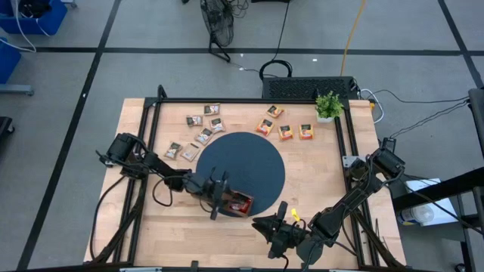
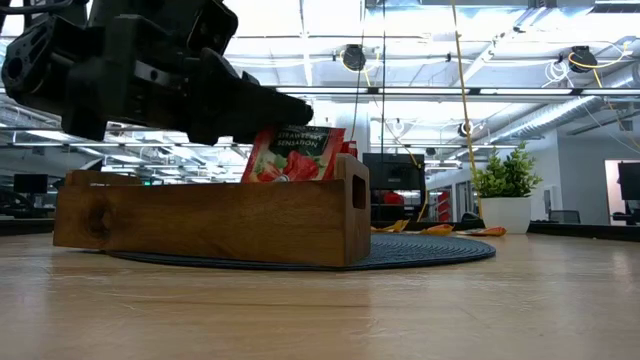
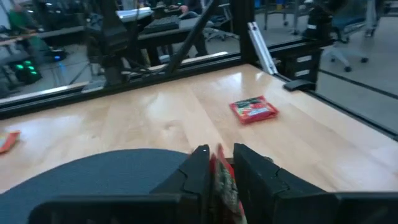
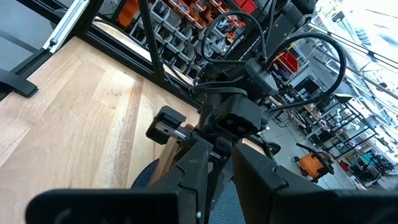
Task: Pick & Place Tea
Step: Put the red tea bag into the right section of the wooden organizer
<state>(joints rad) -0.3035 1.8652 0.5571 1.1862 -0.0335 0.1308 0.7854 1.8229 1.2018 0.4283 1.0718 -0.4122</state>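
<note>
A wooden tray (image 2: 200, 220) sits on the near edge of a round dark mat (image 1: 246, 162). A red tea sachet (image 2: 295, 155) stands leaning in the tray's end compartment. My left gripper (image 3: 221, 163) reaches level from the table's left, slightly open, with that sachet's top between its fingers. Another red sachet (image 3: 253, 109) lies flat on the wood beyond. Brown sachets (image 1: 200, 132) lie flat at the far left and orange ones (image 1: 285, 130) at the far right. My right gripper (image 1: 274, 225) waits near the front edge with a narrow gap and nothing in it. My left gripper has the red sachet's upper edge (image 3: 221, 177) between its two fingers, which come at it level from the table's left. Whether the fingers touch it, I cannot tell. The sachet stands tilted with its lower part in the tray's compartment.
A small potted plant (image 1: 327, 106) stands at the far right corner. A black frame rail (image 1: 249, 100) runs round the table. Bare wood lies near the front left.
</note>
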